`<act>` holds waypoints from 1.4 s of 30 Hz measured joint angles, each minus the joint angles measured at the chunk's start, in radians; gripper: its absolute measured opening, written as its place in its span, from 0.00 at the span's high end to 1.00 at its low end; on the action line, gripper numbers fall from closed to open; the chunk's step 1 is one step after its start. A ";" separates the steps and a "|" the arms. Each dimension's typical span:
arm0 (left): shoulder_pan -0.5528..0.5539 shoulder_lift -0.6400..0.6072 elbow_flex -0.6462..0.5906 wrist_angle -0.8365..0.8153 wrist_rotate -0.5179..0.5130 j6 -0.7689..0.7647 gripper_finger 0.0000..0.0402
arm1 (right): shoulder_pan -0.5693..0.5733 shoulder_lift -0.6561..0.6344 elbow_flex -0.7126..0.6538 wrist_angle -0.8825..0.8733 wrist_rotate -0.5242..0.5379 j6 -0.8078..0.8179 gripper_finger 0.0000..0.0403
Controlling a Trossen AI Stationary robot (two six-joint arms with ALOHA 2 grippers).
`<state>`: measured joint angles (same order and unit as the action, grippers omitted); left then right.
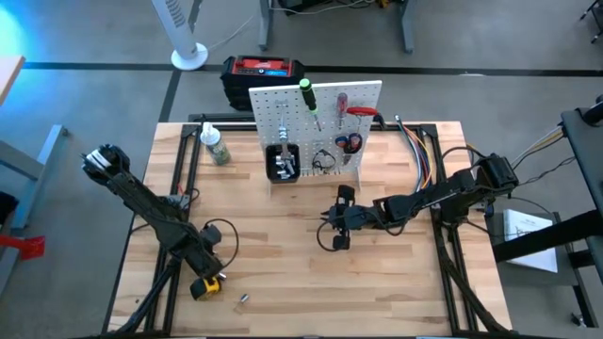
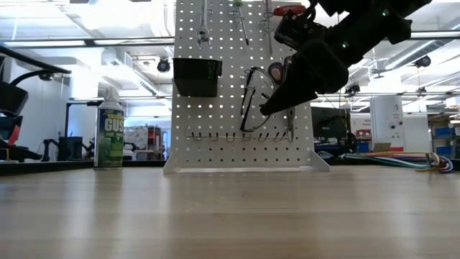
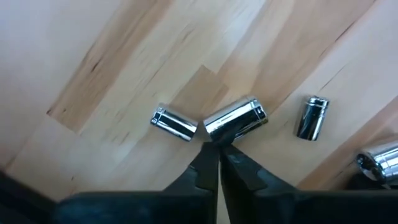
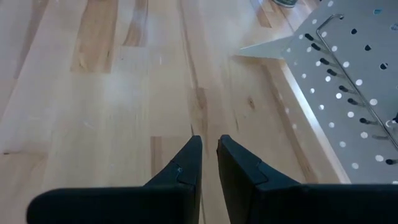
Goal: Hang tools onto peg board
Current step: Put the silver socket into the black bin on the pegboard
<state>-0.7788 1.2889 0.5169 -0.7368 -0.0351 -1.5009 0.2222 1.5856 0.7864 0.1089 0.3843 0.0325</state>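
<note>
Chrome sockets lie closest to the left wrist camera: a larger socket (image 3: 236,118) sits just beyond the tips of the left pincer (image 3: 219,151), whose fingers are pressed together with nothing clearly between them, a smaller socket (image 3: 175,123) just beside it and a third socket (image 3: 311,117) a little apart. From above two tiny silver pieces show on the table (image 1: 283,264), at about 7 o'clock, next to the yellow tape measure (image 1: 208,285) that lies just beside the left pincer (image 1: 213,270); whether they touch cannot be told.

At 12 o'clock on the table stands the peg board (image 1: 283,113), upright and white. On it hang a green-handled screwdriver (image 1: 308,97), a red-handled screwdriver (image 1: 342,104), red-handled pliers (image 1: 362,112) and black-framed glasses (image 2: 253,101); the low view shows a silver wrench (image 2: 204,25) near the board's top and the row of empty hooks (image 2: 230,134) under the black bin (image 2: 196,75).

Right pincer (image 1: 332,224) hovers above the table centre, in front of the board at about 6 o'clock from it. Its own wrist view shows the fingers (image 4: 186,165) nearly together, gripping nothing, with bare wood beneath.

A green-labelled bottle (image 2: 110,137) stands at 9 o'clock from the board. Behind the board lies a red-and-black box (image 1: 262,71), seen only from above.
</note>
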 joint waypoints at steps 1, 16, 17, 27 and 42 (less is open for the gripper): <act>0.000 0.001 0.005 -0.002 -0.004 0.000 1.00 | 0.000 0.000 0.000 0.000 0.000 0.000 0.91; 0.009 0.004 0.129 -0.084 -0.260 0.306 0.82 | -0.001 0.000 -0.002 0.000 0.000 -0.005 0.91; 0.012 0.007 0.131 -0.084 -0.268 0.348 0.78 | -0.001 0.000 -0.002 0.000 0.000 -0.005 0.91; 0.181 0.137 0.103 -0.004 -0.485 0.691 0.34 | -0.001 0.000 -0.002 0.000 -0.008 -0.008 0.91; 0.511 0.222 0.121 0.196 -0.138 1.090 0.78 | 0.000 0.000 -0.003 -0.055 -0.028 0.047 0.91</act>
<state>-0.2674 1.5114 0.6376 -0.5409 -0.1727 -0.4111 0.2226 1.5852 0.7834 0.0538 0.3561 0.0793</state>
